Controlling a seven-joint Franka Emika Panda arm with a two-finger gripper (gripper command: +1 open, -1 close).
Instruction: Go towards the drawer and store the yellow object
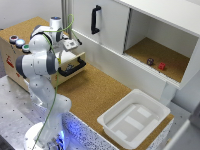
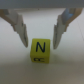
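While the arm's own bulk hides the gripper in the exterior view, the wrist view shows the gripper [image 2: 41,31] spread wide, holding nothing. Between and just past its fingertips [image 2: 21,30] sits the yellow cube [image 2: 40,50], marked N, on a pale blurred surface. Over by the arm, the drawer [image 1: 70,64] stands pulled out, its inside mostly blocked.

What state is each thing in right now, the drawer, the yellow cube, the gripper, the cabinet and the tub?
drawer: pulled open, black bar handle facing out.
yellow cube: lying on a pale surface, letter N facing the wrist camera, not gripped.
gripper: open, fingers either side above the cube.
white cabinet door: slid open to the left.
open cabinet compartment: holds two small objects.
white tub: empty, upright.
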